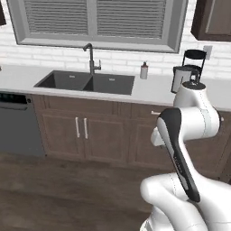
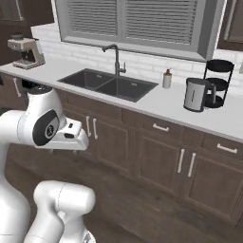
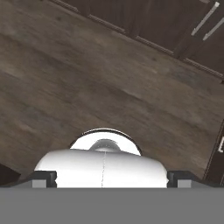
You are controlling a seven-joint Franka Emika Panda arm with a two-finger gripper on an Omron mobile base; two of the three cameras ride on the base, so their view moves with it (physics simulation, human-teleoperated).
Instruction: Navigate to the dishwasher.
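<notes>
While arm folded, dishwasher [image 1: 16, 128] sits far left of sink [image 1: 85, 82]; claw state cannot tell.

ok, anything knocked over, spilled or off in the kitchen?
Nothing stands out. The kettle and soap bottle stand upright on the counter, the sink is empty, cabinet doors are shut, and the dishwasher is closed.

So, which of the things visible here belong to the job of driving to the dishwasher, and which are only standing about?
Belongs to the job:
- dishwasher, grey front at the far left of the left base view

Just standing about:
- sink with faucet
- soap bottle
- kettle
- black wire stand
- espresso machine
- wooden cabinet doors
- window blinds
</notes>
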